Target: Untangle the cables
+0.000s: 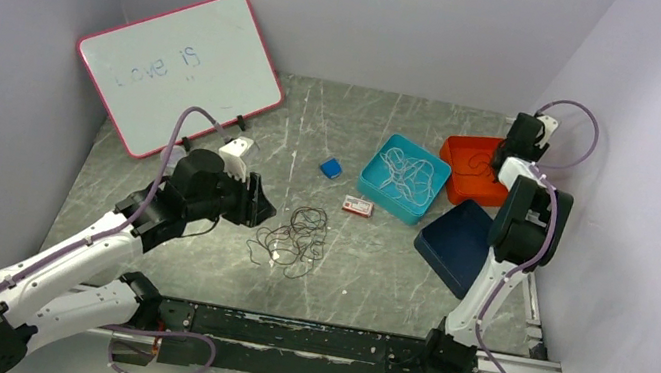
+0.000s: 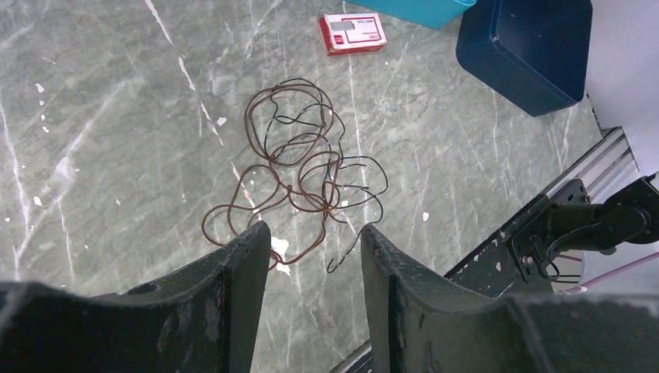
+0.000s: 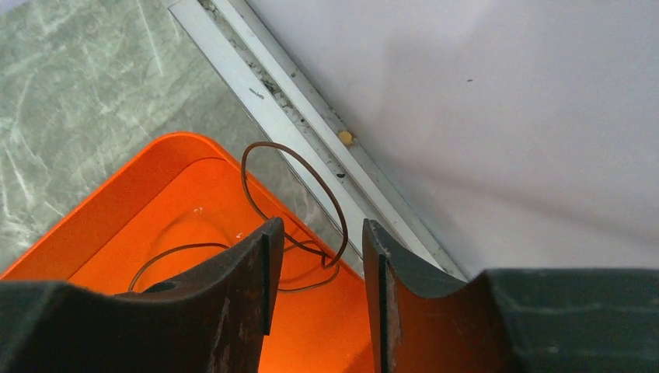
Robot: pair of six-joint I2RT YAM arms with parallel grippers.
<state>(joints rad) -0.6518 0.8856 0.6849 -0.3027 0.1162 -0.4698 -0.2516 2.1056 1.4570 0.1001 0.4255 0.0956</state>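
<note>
1. The table (image 1: 371, 285) is grey marble-patterned. A whiteboard (image 1: 179, 70) leans at its far left; the writing on it is faint and only partly legible.
2. Trays, right side:
   - The dark blue tray (image 1: 454, 243) is partly covered by the right arm.
   - The teal tray (image 1: 373, 165) holds pale cables (image 1: 407, 174); individual strands cannot be separated.
   - The orange tray (image 3: 155, 202) is cut off by the frame in the wrist view and partly hidden by the wrist in the top view.
3. The left gripper (image 2: 315, 233) hovers just beside the far-left edge of the tangle. Its jaws are apart and nothing is between them.
4. The right gripper (image 3: 315, 229) is over the orange tray's far corner, with its jaws apart. A brown cable (image 3: 295, 163) loops up above the tray rim and passes through the gap. Contact with either finger cannot be confirmed.
5. The tangle (image 2: 299, 167) of brown and black wires lies on the table near its centre. Its crossings are too fine to trace.
6. A red-and-white box (image 2: 353, 33) and a small blue object (image 1: 331, 167) lie beyond the tangle.
</note>
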